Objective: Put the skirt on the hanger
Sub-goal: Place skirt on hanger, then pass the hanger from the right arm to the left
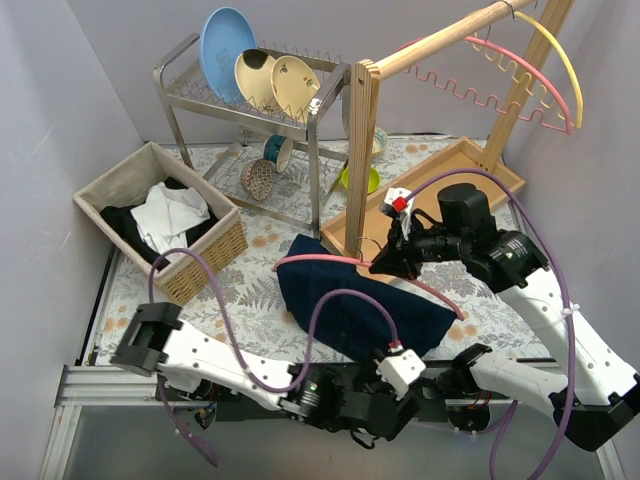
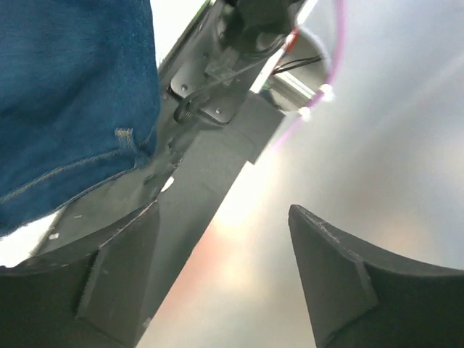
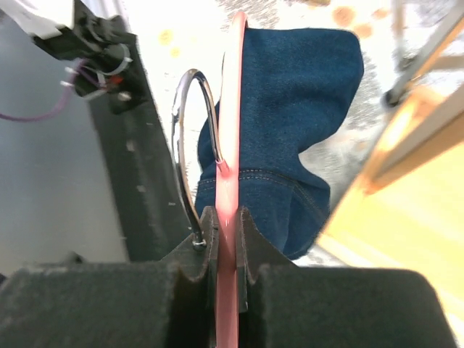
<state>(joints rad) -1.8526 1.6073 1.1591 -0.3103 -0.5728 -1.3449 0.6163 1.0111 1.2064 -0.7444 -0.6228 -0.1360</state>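
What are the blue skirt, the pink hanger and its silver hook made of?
The skirt looks like denim: dark blue woven cloth, matte, with lines of stitching along its seams. The pink hanger seems to be smooth plastic with a slight sheen, though coated metal is possible. Its hook looks like polished metal wire, bright and reflective.

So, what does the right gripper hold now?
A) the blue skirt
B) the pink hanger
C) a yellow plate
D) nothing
B: the right gripper is shut on the pink hanger, its bar pinched in the jaws; the blue skirt is outside its grip.
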